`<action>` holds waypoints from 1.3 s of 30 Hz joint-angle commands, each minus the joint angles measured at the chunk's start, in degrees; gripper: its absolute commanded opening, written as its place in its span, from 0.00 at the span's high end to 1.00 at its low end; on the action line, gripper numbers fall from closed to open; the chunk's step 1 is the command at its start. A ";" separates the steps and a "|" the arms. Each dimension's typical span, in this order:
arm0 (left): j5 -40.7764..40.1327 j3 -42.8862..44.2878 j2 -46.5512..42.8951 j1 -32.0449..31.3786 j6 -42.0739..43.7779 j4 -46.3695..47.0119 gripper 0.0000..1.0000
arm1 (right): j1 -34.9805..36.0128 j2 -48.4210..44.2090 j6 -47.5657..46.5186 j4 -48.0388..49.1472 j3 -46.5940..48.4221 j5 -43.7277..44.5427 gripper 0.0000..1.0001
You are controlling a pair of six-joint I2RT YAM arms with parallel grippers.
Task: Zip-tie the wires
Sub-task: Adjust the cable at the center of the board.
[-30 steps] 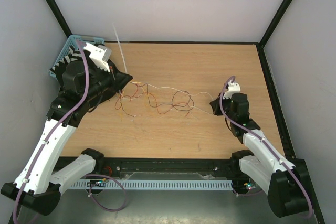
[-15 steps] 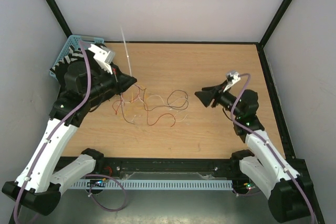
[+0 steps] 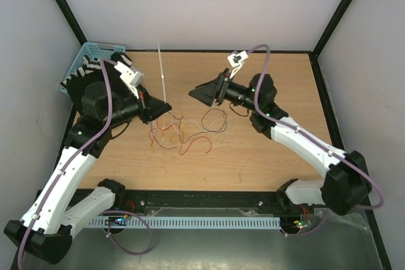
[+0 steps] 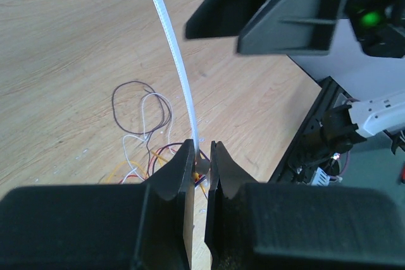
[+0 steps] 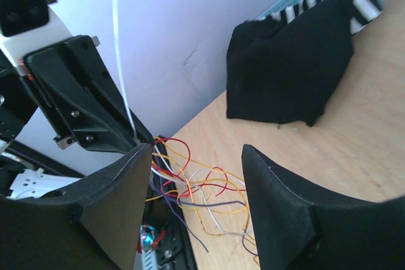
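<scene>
The top external camera sits high above and behind the arm bases, which lie at 6 o'clock. It looks down on the whole table, with the far wall at 12 o'clock. The left wrist camera sits close behind the left gripper and faces the right arm at 1 o'clock. The right wrist camera looks out past the right gripper toward the left arm at 9 o'clock. All three views share the wires and the white zip tie.

On the zip tie I lose the lower end between the pinched fingers of the left gripper; top runs off the frame. The wires sit partly behind those fingers. From above they're too thin to tell if the zip tie circles them. The basket is half hidden by the striped cloth.
</scene>
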 commanded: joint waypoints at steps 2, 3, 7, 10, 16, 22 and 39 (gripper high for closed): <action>4.54 -1.26 -1.29 -0.74 -0.74 4.48 1.00 | 4.66 5.86 5.16 6.03 4.94 0.14 0.31; 4.55 -1.38 -1.29 -0.91 -0.74 4.54 1.00 | 5.42 6.78 5.68 6.96 5.44 -0.21 0.31; 4.53 -1.83 -1.15 -1.27 -0.92 4.83 0.99 | 7.95 9.14 6.48 10.39 6.93 -1.33 0.31; 4.42 -2.10 -0.74 -1.64 -1.33 5.41 1.00 | 9.15 10.53 6.47 11.26 8.17 -2.27 0.33; 3.97 -2.46 -0.01 -2.36 -1.68 5.86 1.00 | 10.16 12.39 7.39 14.18 9.40 -4.12 0.41; 3.94 -2.46 0.59 -3.22 -1.94 6.63 1.00 | 10.34 13.70 8.32 16.24 10.18 -4.82 0.68; 3.19 -11.03 -3.06 -4.03 -4.55 7.62 0.99 | 8.36 14.67 3.66 7.67 18.81 -0.92 1.00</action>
